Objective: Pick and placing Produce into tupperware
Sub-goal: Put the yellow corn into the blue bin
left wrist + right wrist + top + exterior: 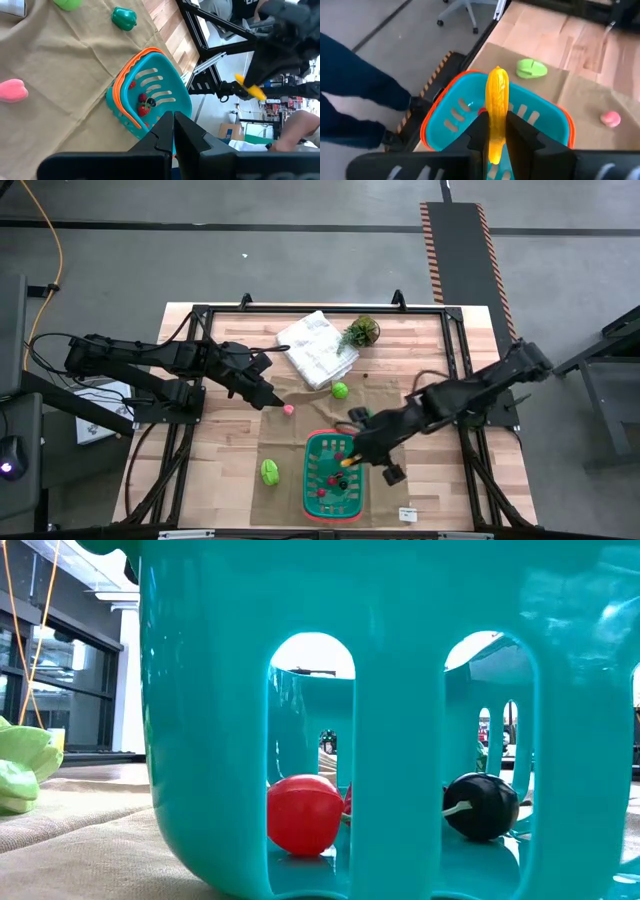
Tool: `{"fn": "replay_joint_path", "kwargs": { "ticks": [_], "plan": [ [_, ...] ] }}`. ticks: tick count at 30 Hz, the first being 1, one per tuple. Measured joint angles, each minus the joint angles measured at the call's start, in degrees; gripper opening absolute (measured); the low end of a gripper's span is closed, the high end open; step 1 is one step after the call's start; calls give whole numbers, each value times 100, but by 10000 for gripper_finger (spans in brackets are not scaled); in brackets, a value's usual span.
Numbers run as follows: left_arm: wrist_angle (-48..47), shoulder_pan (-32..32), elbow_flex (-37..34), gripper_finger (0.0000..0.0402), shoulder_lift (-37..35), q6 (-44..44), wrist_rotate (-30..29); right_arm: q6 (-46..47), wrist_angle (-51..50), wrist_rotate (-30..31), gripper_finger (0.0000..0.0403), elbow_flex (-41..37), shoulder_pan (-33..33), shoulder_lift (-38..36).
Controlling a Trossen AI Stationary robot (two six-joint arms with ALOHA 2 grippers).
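our right gripper (349, 460) hangs at the table's near middle, fingers pinched on a slim piece. our left gripper (272, 402) waits left of centre, fingers closed.

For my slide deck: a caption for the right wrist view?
Right tool holds a yellow-orange piece above the basket.

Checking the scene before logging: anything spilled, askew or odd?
Nothing stands out. The basket sits upright on the cloth, the right gripper holds a yellow-orange piece above it, and loose produce lies on the tan cloth.
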Motion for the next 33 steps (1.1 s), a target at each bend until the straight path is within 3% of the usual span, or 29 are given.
{"fn": "replay_joint_path", "kwargs": {
  "ticks": [7,11,19,33],
  "plan": [
    [-79,0,2,3,-2,28,43,-8,-1366,-37,39,1445,-219,1241],
    [-307,0,2,3,-2,231,253,31,-1856,-296,39,1901,-335,1811],
    [-852,0,2,3,-2,833,769,411,-1651,-587,39,1809,-373,2385],
    [-1448,0,2,3,-2,1794,734,1235,-1403,-833,39,1809,-469,3186]
  ]
}}
